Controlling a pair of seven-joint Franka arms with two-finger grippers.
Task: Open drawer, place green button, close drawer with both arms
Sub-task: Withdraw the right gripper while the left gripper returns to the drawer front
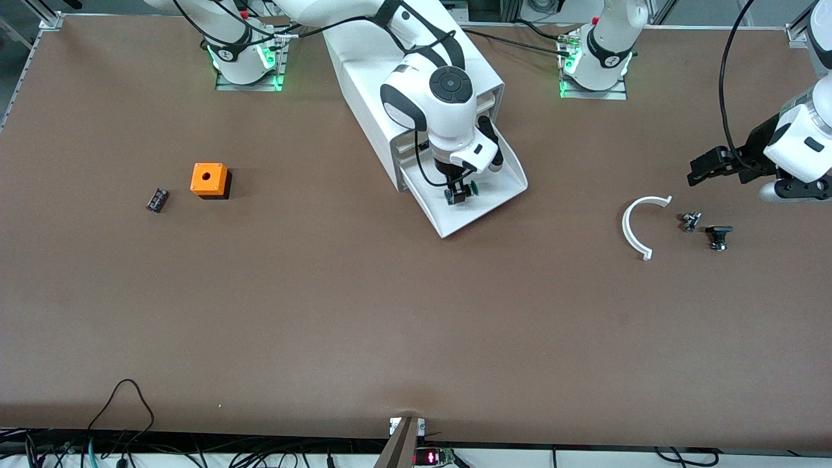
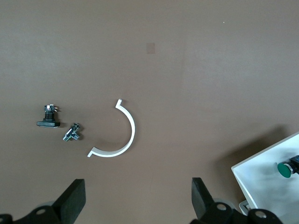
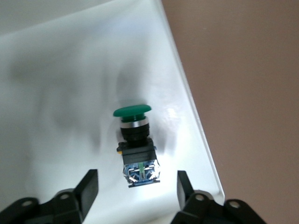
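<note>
Lowest drawer (image 1: 484, 201) pulled open. Right end effector (image 1: 459, 193) over it, fingers apart; button (image 3: 136, 142) lies loose in tray, so placing looks done. Left end effector (image 1: 714, 166) apart, waiting over bench. Left: close drawer.

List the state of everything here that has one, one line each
drawer: pulled open.
button: lying on its side in the drawer, released.
right tool: open over the button in the drawer.
left tool: open, waiting over the table near the white curved piece.
</note>
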